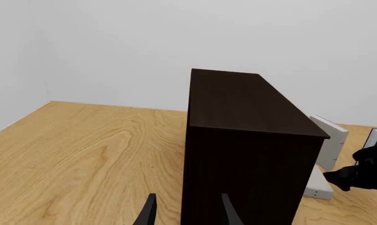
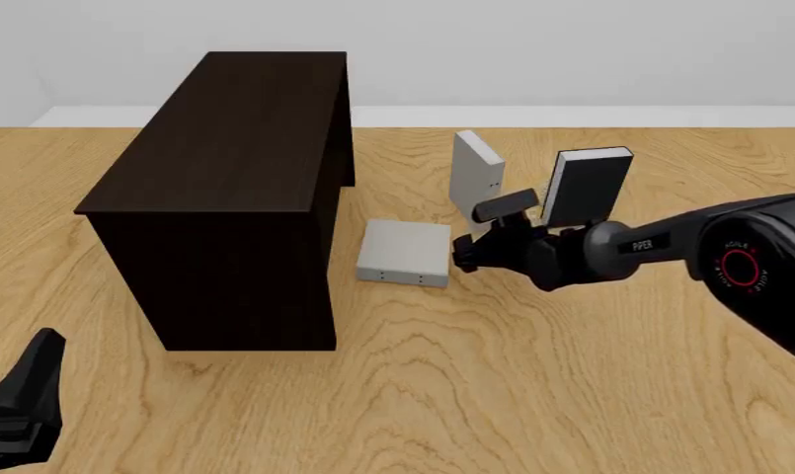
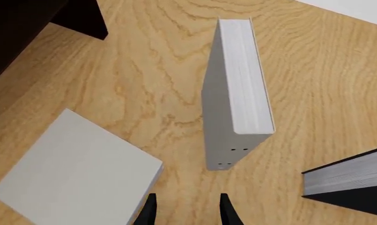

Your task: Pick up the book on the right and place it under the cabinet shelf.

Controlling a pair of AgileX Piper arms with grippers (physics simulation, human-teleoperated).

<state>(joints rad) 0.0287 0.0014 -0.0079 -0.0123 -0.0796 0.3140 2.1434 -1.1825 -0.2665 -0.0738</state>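
The book (image 2: 478,176) is a slim light grey hardcover standing upright on the table, right of the cabinet shelf (image 2: 232,168). The right wrist view looks down on the book (image 3: 235,93), with tiny dark dots low on its near edge. My right gripper (image 2: 466,255) is open and empty, low over the table just in front of the book, between it and a flat grey book (image 2: 404,252). Its fingertips (image 3: 149,211) hold nothing. My left gripper (image 2: 26,385) is open at the near left, facing the dark cabinet shelf (image 1: 251,140).
A look-alike grey book (image 3: 76,164) lies flat beside the cabinet's right side. A black-covered book with white pages (image 2: 589,186) stands upright right of the grey book. The wooden table (image 2: 503,395) stretches toward me.
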